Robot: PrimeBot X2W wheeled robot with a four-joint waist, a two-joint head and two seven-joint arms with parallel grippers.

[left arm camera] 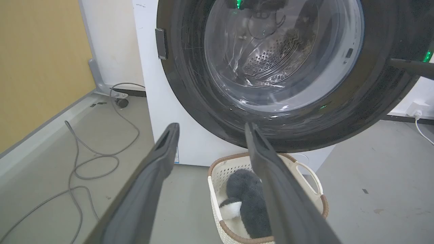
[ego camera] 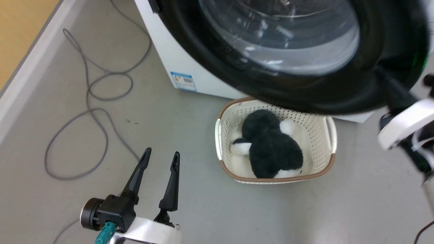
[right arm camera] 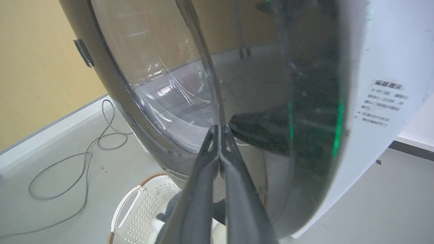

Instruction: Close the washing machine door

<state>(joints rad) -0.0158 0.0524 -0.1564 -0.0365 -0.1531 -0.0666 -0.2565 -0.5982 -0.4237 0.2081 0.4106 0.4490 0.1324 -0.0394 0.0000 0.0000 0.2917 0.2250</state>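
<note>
A grey cable (ego camera: 87, 98) loops on the floor (ego camera: 169, 112) at 9 o'clock in the head view. At 7 o'clock the left pincer (ego camera: 162, 152) hangs over the floor. Its two fingers are apart and hold nothing. The white washing machine (ego camera: 173, 57) sits at 11 o'clock. The big round black washing machine door (ego camera: 237, 78) fills 12 to 2 o'clock. It sticks out over a cream basket (ego camera: 305, 119) with a fluffy black and white toy (ego camera: 271, 149) inside. At 3 o'clock the right pincer (right arm camera: 219, 128) has its fingers together, tips on the door's shiny dark face.
</note>
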